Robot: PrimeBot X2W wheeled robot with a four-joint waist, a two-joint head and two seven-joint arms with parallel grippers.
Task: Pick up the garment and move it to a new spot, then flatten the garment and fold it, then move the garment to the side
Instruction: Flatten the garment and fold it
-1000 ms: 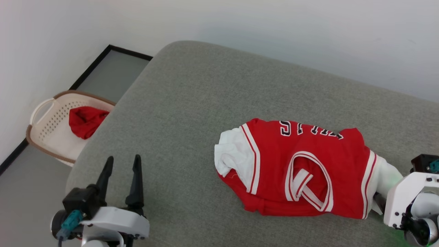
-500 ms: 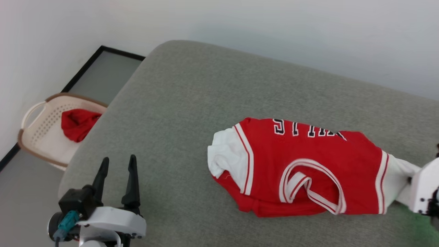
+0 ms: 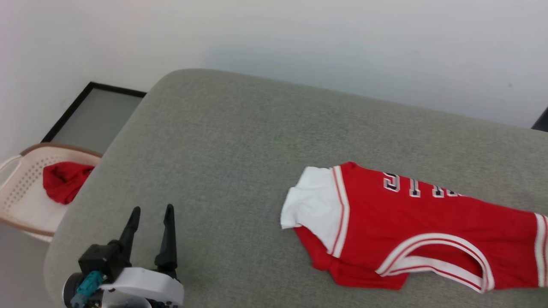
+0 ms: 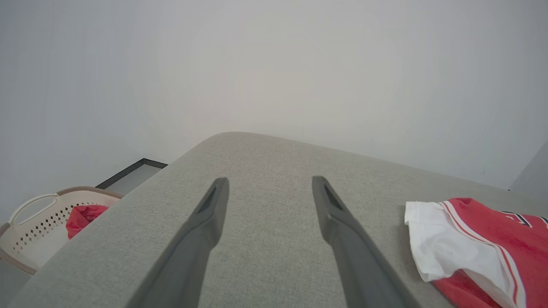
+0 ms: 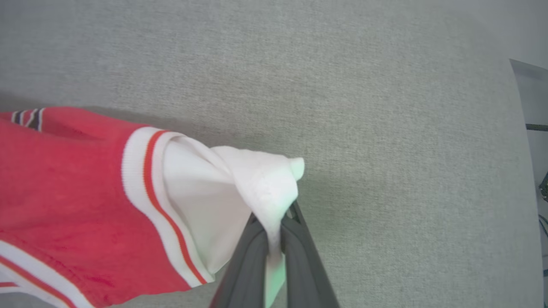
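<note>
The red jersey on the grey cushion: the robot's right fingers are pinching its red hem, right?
Not the red hem: the right fingers are pinching the red jersey on the grey cushion by its white sleeve, as the right wrist view shows.

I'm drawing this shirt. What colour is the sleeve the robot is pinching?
White. The sleeve shows best in the right wrist view, beside red-and-white trim.

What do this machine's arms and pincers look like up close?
The left pincer has two long, tapering black fingers on a black block, mounted on a glossy white wrist shell with a teal plug at its side. The right pincer has dark grey, slim fingers.
</note>
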